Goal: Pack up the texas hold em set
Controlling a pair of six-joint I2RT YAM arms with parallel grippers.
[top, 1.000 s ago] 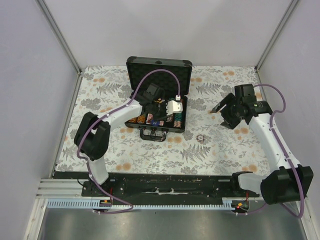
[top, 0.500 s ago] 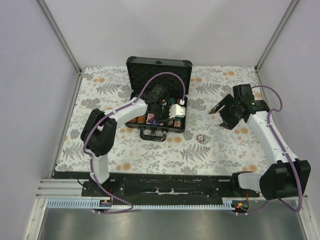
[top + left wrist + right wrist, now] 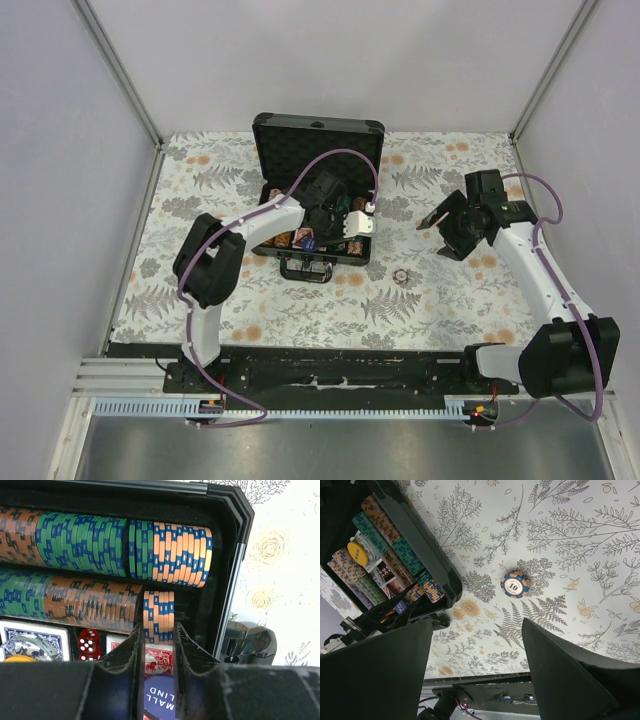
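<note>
A floral-patterned table [image 3: 450, 300] is carrying a black case [image 3: 318, 130], lying open at far centre, with rows of striped chips [image 3: 75, 540] lying inside. The left gripper [image 3: 158, 629] is reaching into it, jaws narrow, pinching a short peach-and-blue chip stack [image 3: 158, 612]. The right gripper [image 3: 476, 625] is hovering wide open at right. A lone chip [image 3: 515, 583] is lying near-right of the case.
</note>
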